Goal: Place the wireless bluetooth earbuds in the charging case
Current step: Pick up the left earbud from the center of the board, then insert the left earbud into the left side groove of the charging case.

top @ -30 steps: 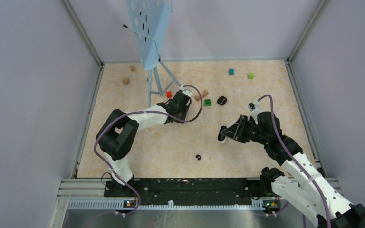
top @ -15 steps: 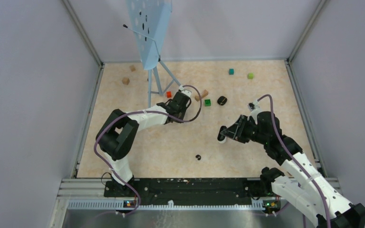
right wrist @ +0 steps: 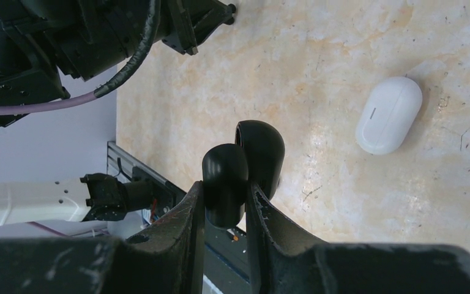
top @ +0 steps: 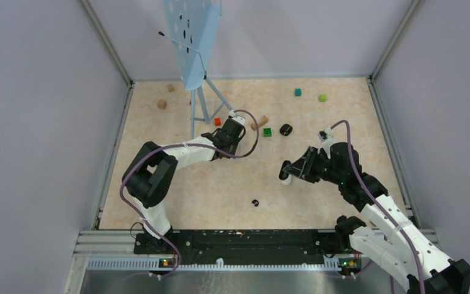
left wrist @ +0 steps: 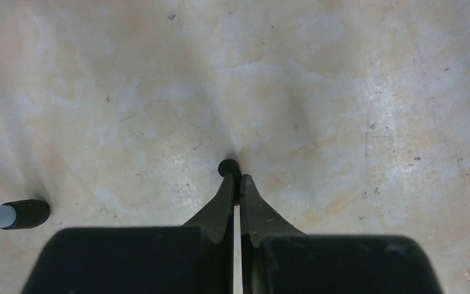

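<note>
My left gripper [left wrist: 235, 179] points down at the table, shut on a tiny black earbud [left wrist: 228, 166] that pokes out at its fingertips. From above it sits at mid-table [top: 219, 141]. My right gripper [right wrist: 225, 193] is shut on a black charging case [right wrist: 225, 177], whose lid [right wrist: 262, 153] stands open behind it. In the top view that gripper [top: 286, 172] hovers right of centre. A shut white case [right wrist: 389, 114] lies on the table just under it [top: 286, 180]. Another black earbud [top: 255, 203] lies loose nearer the bases.
A blue perforated panel [top: 193, 37] stands on a tripod; one foot [left wrist: 27, 213] is close left of my left gripper. Red [top: 217, 121], green [top: 267, 131], teal [top: 297, 92], lime [top: 322, 97] and wooden [top: 161, 104] cubes dot the far half. A black oval object [top: 286, 129] lies beside the green cube.
My left gripper has closed. The right arm has drifted slightly up and left with the black case still in its grip.
</note>
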Robot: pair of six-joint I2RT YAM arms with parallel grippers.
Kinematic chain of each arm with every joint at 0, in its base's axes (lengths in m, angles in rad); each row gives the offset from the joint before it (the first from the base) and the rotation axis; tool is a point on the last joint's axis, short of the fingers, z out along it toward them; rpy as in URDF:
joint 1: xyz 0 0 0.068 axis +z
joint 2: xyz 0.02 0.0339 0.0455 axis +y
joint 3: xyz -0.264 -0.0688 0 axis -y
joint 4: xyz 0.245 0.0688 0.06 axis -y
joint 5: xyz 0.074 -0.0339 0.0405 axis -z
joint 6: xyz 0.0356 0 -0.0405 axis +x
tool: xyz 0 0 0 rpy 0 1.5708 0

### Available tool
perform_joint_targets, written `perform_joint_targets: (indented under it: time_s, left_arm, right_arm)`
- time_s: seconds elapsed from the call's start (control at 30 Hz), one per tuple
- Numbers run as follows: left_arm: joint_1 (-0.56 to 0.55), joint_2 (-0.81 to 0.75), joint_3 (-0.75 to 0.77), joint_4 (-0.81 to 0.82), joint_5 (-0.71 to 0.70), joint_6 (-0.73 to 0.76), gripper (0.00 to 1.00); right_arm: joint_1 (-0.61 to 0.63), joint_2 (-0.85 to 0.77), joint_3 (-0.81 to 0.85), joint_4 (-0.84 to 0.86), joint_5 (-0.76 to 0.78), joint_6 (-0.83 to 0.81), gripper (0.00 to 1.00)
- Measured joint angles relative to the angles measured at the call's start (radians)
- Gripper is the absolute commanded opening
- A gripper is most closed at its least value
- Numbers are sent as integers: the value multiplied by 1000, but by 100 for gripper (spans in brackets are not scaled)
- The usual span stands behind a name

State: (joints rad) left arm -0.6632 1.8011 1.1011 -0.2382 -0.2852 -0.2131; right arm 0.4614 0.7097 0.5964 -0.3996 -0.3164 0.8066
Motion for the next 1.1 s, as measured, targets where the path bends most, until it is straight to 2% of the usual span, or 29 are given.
perform_joint_targets:
  time_s: [0.17, 0.27, 0.47, 0.6, 0.77, 0.97, 1.1]
  left_arm:
    - [0, -87, -57, 5, 40, -9, 0]
    - [0, -233, -122, 13, 121, -21, 0]
    - [-13, -632, -289, 140, 384, -39, 0]
    - [-20, -770, -363, 230, 539, -89, 0]
    - [-42, -826, -440, 377, 692, -196, 0]
    - [-122, -857, -526, 599, 723, -315, 0]
    - [-153, -832, -534, 684, 732, -360, 0]
  right_arm:
    - [0, -1, -4, 29, -21, -5, 0]
    - [0, -7, -42, 95, -64, -23, 0]
    - [0, -15, -80, 146, -165, -68, 0]
    - [0, -59, -81, 172, -217, -93, 0]
    - [0, -90, -126, 279, -273, -58, 0]
    - [0, -74, -251, 443, -315, 64, 0]
    - [0, -37, -257, 517, -338, 116, 0]
